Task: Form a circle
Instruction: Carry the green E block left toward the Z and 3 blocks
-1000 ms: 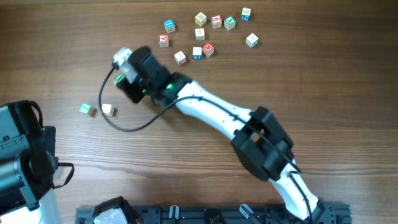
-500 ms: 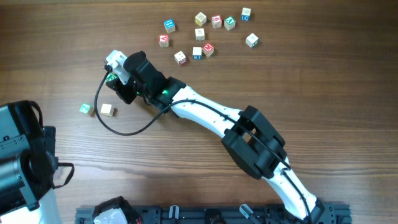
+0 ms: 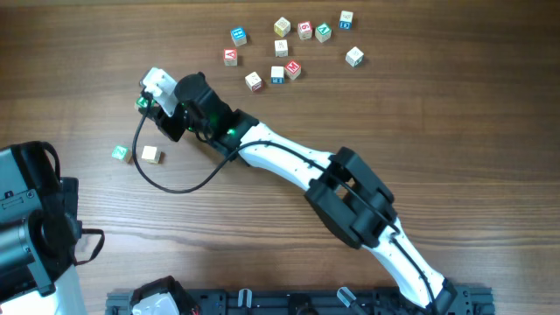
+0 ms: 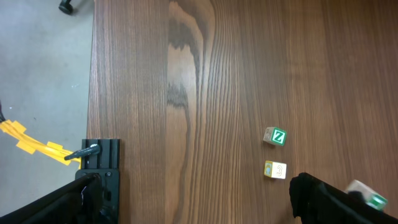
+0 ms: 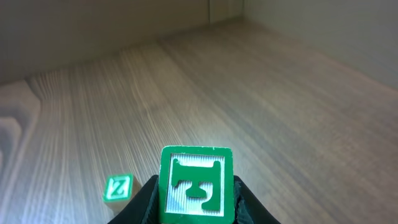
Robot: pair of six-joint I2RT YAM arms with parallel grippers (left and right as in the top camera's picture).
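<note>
A small pale wooden letter cube with a green face (image 5: 196, 183) is being pinched by two opposite sides in the narrowly set right gripper (image 5: 195, 210), raised off the brown wooden table (image 3: 455, 114) near the green-Z wooden cube (image 3: 120, 153). It is being judged light, rigid and smooth-sided, best taken squarely across flat faces. The right arm is being stretched long across the table toward that Z cube.

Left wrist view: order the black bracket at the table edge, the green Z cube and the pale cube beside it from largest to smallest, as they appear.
1. black bracket: clearly the largest.
2. green Z cube and pale cube: tied. They look alike in size and lie close together, so neither ranks above the other.
</note>
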